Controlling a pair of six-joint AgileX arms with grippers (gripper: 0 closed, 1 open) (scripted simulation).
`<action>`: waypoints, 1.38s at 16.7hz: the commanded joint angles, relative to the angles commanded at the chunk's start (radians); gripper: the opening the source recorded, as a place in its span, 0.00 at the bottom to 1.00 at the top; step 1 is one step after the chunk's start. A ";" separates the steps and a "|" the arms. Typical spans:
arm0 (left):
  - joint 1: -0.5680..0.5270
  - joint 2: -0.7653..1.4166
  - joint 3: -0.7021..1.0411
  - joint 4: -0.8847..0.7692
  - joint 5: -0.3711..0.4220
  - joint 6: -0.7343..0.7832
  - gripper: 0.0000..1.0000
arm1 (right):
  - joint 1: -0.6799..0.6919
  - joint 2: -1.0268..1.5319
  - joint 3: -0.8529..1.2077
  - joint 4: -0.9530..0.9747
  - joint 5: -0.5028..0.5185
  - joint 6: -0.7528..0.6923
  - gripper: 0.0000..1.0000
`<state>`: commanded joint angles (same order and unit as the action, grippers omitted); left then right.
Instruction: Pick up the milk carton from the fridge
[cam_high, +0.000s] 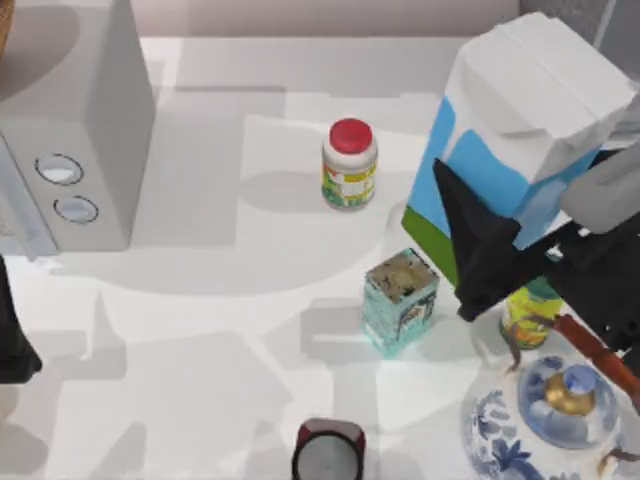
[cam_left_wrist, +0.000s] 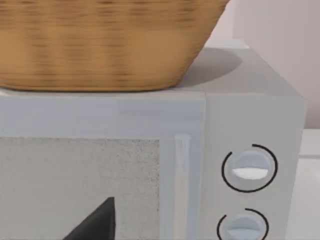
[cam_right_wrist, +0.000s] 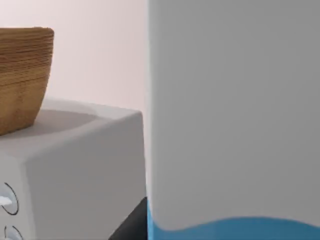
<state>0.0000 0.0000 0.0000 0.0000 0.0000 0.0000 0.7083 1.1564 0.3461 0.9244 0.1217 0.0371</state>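
- While my right gripper (cam_high: 500, 262) clamps the milk carton (cam_high: 520, 130), I see that 1 carton lifted over the table's (cam_high: 200, 380) right side.
- 2 jars: 1 red-lidded jar (cam_high: 350, 163), 1 yellow jar (cam_high: 530, 312).
- 1 teal box (cam_high: 400, 300), 1 teapot (cam_high: 550, 415).
- 1 pale-grey box (cam_high: 85, 130), 2 dials.
- Left gripper (cam_left_wrist: 95, 222) faces that box; fingers, cannot tell.

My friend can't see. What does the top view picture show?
The right gripper holds a big milk carton up at the table's right side. Near it stand a red-lidded jar, a small teal box and a blue-and-white teapot.
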 joint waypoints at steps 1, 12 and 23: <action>0.000 0.000 0.000 0.000 0.000 0.000 1.00 | 0.046 0.099 0.024 0.070 0.014 -0.001 0.00; 0.000 0.000 0.000 0.000 0.000 0.000 1.00 | 0.286 0.705 0.170 0.417 0.131 -0.022 0.00; 0.000 0.000 0.000 0.000 0.000 0.000 1.00 | 0.398 0.789 0.276 0.439 0.124 0.062 0.00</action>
<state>0.0000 0.0000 0.0000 0.0000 0.0000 0.0000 1.1065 1.9449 0.6217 1.3629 0.2460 0.0992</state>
